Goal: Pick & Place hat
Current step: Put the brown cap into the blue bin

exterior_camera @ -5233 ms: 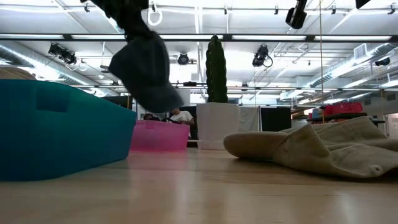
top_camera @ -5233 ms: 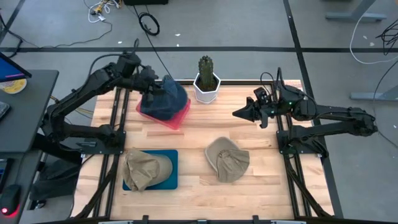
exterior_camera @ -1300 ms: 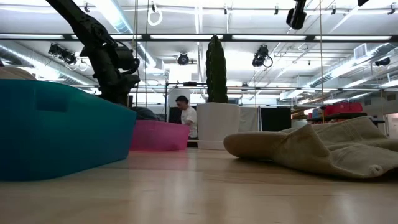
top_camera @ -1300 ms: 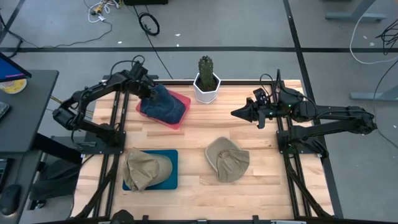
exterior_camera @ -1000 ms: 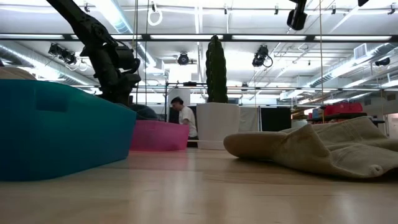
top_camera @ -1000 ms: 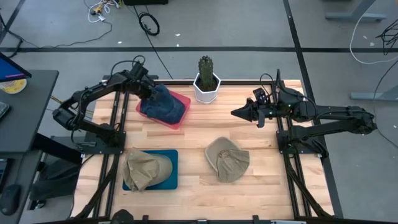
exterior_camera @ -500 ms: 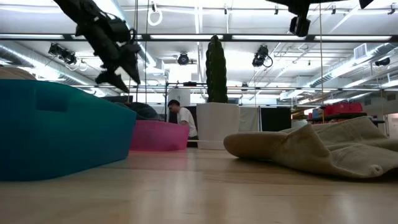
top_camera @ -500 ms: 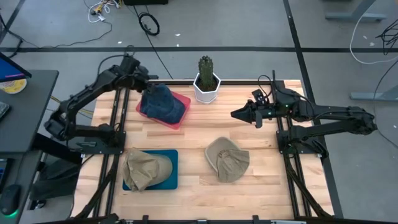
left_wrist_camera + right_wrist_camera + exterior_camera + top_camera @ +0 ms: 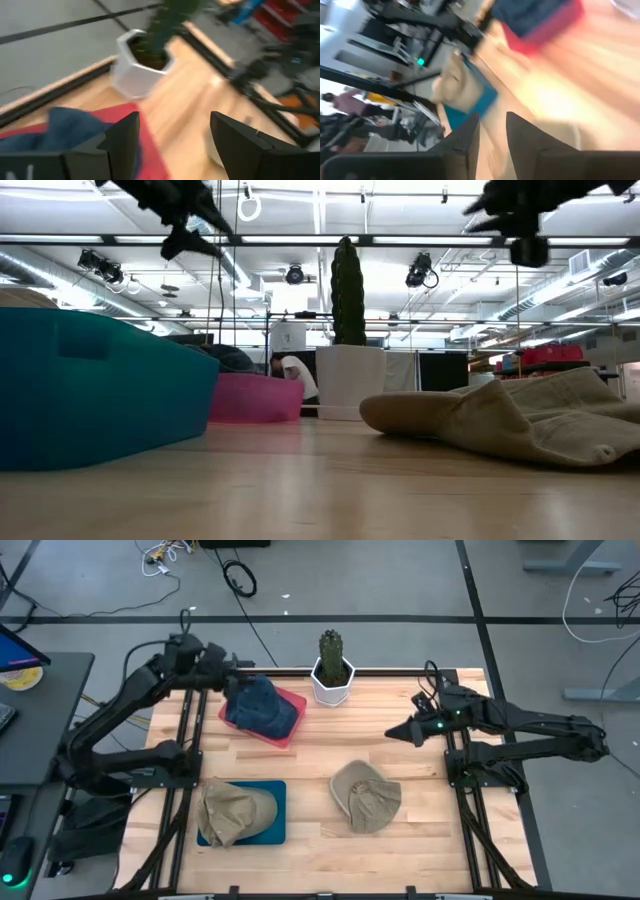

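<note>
With the left gripper (image 9: pixel 232 667) spread open and empty above the navy hat (image 9: pixel 262 706) in the pink bin (image 9: pixel 292 726), the loose tan hat (image 9: pixel 365 796), lying below and inboard of the narrowly parted, empty right gripper (image 9: pixel 392 731), is best approached squarely over its crown.

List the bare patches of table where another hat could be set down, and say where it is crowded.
Free: the wood right of the loose tan hat, and the strip between it and the blue bin. Crowded: the back edge, with the pink bin and cactus pot.
</note>
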Tool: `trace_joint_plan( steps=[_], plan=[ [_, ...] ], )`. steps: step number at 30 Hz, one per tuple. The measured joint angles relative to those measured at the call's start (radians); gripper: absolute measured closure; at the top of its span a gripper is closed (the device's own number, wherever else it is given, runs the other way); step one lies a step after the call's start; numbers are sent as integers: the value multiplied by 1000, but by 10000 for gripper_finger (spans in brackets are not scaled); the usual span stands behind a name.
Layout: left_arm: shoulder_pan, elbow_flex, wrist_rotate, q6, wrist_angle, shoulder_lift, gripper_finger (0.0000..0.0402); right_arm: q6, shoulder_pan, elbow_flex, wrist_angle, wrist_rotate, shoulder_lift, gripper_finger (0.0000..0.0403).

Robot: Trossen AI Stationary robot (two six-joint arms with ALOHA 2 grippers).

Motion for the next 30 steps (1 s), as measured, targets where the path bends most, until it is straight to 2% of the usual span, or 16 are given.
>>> trace_joint_plan(
  steps=[4, 9, 13, 17, 21, 25, 28, 30],
  plan=[
    [-142, 0, 1, -44, 75, -17, 164, 79, 39, 0, -159, 0, -21, 319],
    [-304, 0, -20, -90, 208, -9, 170, 188, 151, 0, -303, -1, -25, 319],
    [-416, -2, -60, -98, 281, 4, 174, 260, 245, 0, -376, 38, -25, 299],
    [-499, 0, -100, -115, 328, 11, 175, 319, 324, -22, -385, 118, -23, 259],
    [-561, 0, -116, -127, 373, 30, 175, 393, 383, -102, -311, 156, -13, 203],
    [-613, 0, -132, -139, 433, 60, 175, 480, 431, -248, -98, 156, 8, 145],
    [-637, -2, -134, -135, 472, 85, 175, 509, 443, -360, 86, 171, 38, 117],
    [-649, -1, -134, -135, 506, 101, 175, 511, 446, -413, 137, 210, 57, 110]
  ],
)
